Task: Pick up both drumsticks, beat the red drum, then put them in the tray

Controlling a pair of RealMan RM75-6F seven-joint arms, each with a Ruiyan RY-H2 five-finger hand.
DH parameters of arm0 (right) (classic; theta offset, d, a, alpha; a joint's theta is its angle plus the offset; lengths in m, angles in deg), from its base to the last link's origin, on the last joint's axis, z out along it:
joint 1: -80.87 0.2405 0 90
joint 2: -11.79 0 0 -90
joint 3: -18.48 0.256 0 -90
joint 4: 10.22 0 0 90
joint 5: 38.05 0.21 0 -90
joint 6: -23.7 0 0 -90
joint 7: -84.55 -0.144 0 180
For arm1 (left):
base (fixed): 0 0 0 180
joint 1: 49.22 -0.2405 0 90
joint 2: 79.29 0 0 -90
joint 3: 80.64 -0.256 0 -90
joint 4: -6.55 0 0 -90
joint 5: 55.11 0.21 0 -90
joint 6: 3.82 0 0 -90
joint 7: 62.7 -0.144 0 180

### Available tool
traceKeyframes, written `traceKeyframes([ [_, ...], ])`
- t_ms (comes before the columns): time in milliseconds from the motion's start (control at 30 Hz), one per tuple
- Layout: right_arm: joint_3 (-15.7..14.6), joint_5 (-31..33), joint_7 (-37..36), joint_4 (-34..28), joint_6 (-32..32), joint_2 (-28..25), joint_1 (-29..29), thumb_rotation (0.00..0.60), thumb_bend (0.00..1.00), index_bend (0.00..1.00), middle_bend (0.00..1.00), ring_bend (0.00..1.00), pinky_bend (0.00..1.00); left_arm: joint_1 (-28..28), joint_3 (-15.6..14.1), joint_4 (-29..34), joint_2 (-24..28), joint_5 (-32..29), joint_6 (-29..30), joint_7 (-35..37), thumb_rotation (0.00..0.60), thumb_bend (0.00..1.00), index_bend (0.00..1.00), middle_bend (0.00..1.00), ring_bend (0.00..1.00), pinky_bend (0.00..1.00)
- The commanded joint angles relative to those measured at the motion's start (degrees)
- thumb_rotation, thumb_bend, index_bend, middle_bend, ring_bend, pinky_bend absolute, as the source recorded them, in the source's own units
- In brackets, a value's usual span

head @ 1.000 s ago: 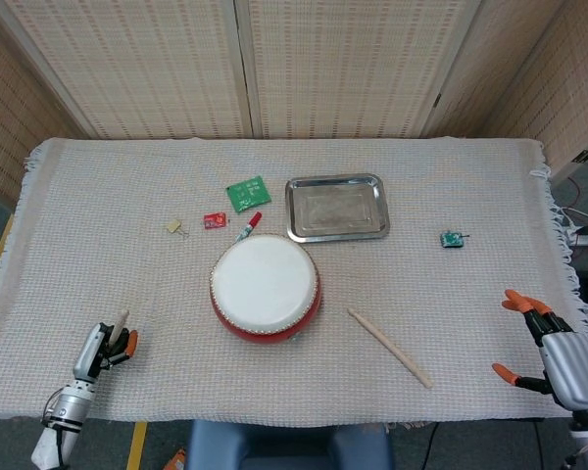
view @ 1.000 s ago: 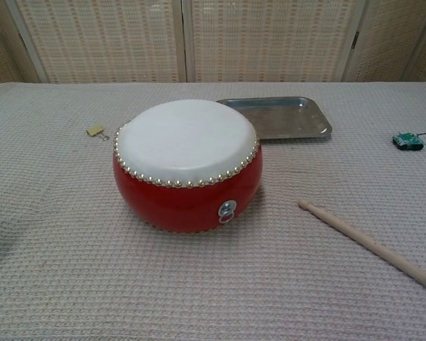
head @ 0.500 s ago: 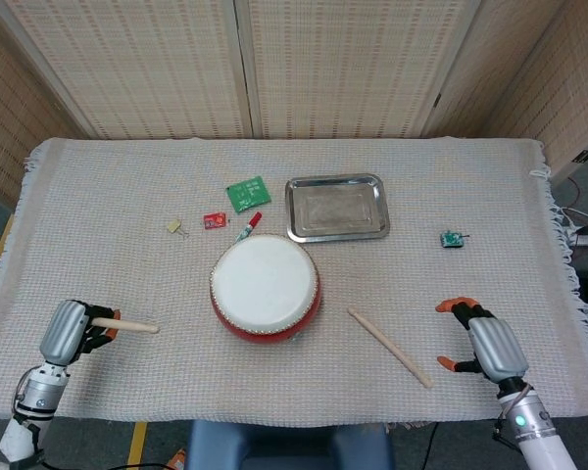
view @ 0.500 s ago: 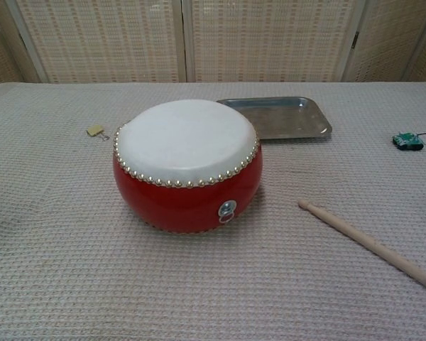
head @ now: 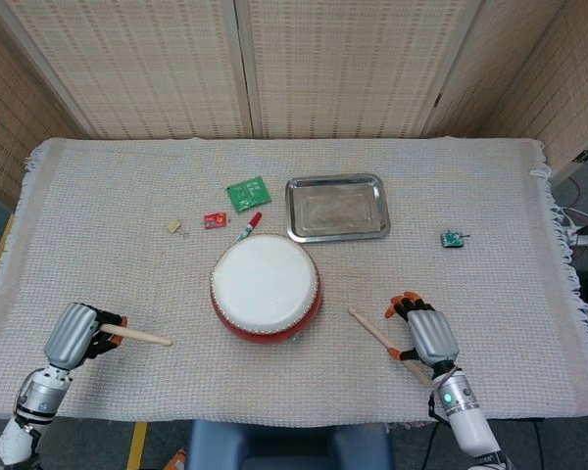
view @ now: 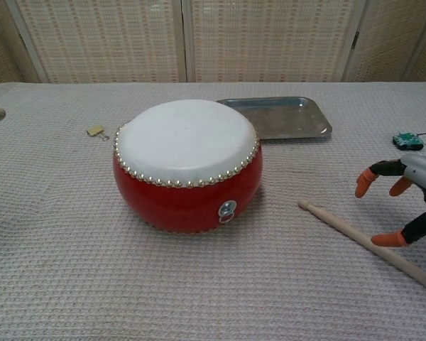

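- The left hand (head: 75,335) is clenched round one drumstick (head: 137,337), its tip pointing toward the red drum (head: 266,287).
- The second drumstick (head: 382,336) lies on the surface, right of the drum; it looks light, stiff and prone to roll, so best taken mid-shaft.
- The right hand (head: 426,338) hovers over it, fingers spread, holding nothing.

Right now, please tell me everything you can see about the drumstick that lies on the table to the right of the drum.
The drumstick is a plain, pale stick, apparently wood, with a small rounded tip pointing toward the red drum. It lies flat on the woven cloth, running diagonally away from the drum, apart from it. The right hand is over its far part with fingers spread, not visibly gripping it.
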State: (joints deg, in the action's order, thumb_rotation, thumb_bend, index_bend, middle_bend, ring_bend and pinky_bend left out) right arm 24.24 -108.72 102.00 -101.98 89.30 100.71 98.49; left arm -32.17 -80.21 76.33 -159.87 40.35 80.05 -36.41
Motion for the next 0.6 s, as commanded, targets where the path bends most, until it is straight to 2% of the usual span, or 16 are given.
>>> traceKeyframes([
  [33, 0.3, 1.7, 2.0, 1.6, -0.1, 2.0, 0.8, 0.6, 0.06, 0.41, 0.21, 0.1, 0.28, 0.1, -0.4, -0.5, -0.1, 0.0, -0.4, 0.6, 0.6, 0.73, 1.0, 1.0, 1.0, 1.0],
  [200, 0.6, 3.7, 3.0, 3.3, -1.3, 4.3, 1.8, 0.6, 0.09, 0.42, 0.21, 0.09, 0.28, 0.5, -0.9, -1.4, -0.5, 0.1, -0.9, 1.3, 0.6, 0.73, 1.0, 1.0, 1.0, 1.0],
  [367, 0.9, 5.8, 4.4, 4.3, -3.1, 5.1, 3.1, 0.6, 0.18, 0.44, 0.21, 0.07, 0.27, 0.7, -1.3, -2.2, -0.8, 0.0, -1.5, 1.9, 0.6, 0.73, 1.0, 1.0, 1.0, 1.0],
  [600, 0.4, 6.1, 5.2, 5.0, -3.5, 5.9, 4.0, 0.6, 0.26, 0.48, 0.21, 0.06, 0.26, 0.7, -1.7, -2.6, -0.8, -0.4, -1.8, 2.4, 0.6, 0.73, 1.0, 1.0, 1.0, 1.0],
])
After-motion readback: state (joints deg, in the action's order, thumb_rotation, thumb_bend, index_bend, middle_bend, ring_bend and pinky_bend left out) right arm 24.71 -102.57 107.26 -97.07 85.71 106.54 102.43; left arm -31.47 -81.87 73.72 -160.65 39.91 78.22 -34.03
